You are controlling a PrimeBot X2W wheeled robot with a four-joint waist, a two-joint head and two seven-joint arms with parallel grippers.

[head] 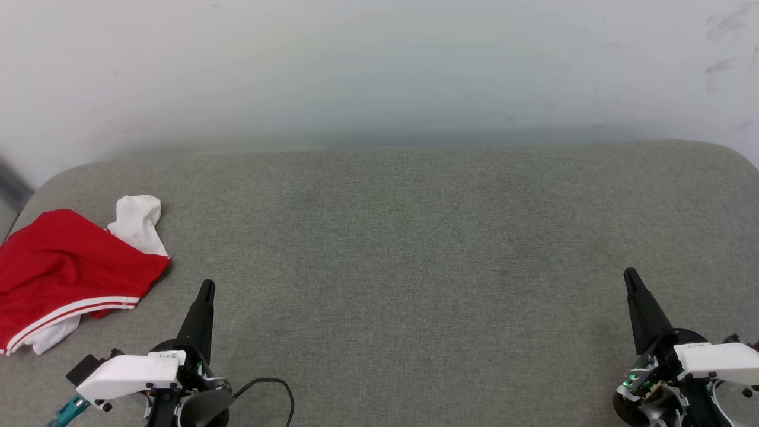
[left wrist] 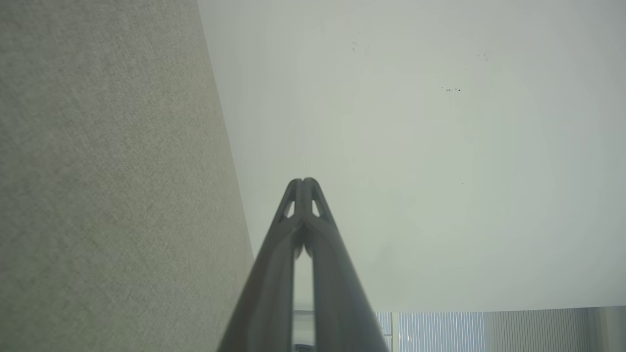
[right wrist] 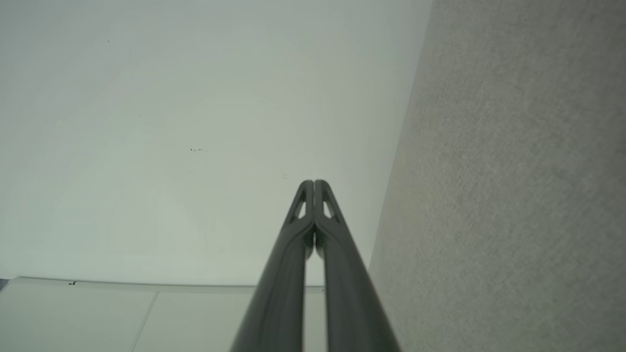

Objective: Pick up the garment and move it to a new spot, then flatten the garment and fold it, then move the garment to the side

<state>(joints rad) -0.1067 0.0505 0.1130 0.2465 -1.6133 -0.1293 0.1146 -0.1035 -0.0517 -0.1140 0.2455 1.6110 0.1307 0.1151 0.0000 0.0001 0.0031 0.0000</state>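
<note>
Crumpled bright red soft-fabric T-shirt with white sleeves, striped trim (head: 65, 273) bunched at far-left edge of grey fabric-covered table (head: 391, 237), untouched; left gripper (head: 206, 290) nearest, tips pinched together, empty; right gripper (head: 630, 277) same, well apart – looks like rest pose, pick not yet begun

Nothing in the pictures could be read: no word, brand, number or sign. The one thing close to a label was a small pale sticker (head: 170, 355) with dark marks, which sat on the white cover (head: 127, 375) behind the left gripper (head: 207, 286). Its print was too small to make out.
</note>
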